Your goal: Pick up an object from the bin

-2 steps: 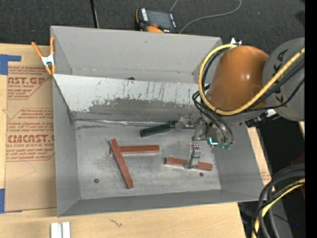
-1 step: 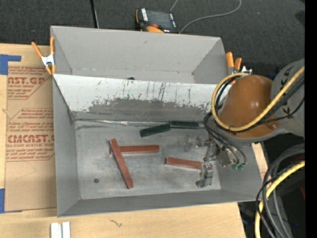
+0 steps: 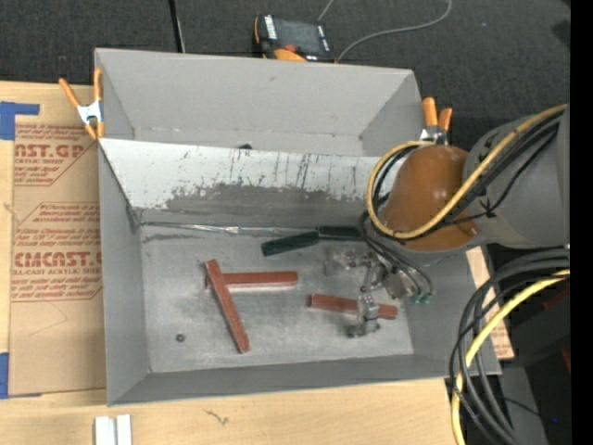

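Camera view has the gripper low over a short red bar lying flat near the near right corner of the bin. Whether it is clenched I cannot tell. Caught off-centre, the thin bar could pivot and slip free.

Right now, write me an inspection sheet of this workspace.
Surface: grey bin, floor scuffed, back wall streaked dark.
Job's things: small red-brown bar at right; two crossed red-brown bars left of mid-floor; dark-handled tool by the back wall.
Clutter: one dark speck, front left.
Gripper: gripper low over the bar's right end; no hold seen.
Cables: yellow and black cables looped on the arm.
Surroundings: dark floor; black-orange device behind the bin.
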Robot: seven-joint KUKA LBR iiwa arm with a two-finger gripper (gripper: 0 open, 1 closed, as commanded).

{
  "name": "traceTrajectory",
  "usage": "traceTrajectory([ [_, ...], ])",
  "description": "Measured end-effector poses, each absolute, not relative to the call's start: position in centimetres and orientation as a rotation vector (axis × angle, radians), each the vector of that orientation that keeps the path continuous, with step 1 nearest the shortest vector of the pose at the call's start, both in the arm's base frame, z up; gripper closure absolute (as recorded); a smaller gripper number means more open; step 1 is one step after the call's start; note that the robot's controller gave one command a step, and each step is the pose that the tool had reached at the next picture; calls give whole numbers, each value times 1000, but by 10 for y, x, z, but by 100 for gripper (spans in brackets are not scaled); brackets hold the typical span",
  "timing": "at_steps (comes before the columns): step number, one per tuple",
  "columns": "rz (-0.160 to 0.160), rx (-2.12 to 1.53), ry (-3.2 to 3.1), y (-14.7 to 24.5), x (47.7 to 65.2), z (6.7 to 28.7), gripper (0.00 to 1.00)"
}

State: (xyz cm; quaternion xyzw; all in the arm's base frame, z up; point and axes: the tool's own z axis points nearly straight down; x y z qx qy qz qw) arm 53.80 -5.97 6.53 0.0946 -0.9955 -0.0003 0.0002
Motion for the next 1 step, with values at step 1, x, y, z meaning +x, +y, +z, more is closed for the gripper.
traceTrajectory([
  [1,0,296,-3130,-59,538,70,100],
])
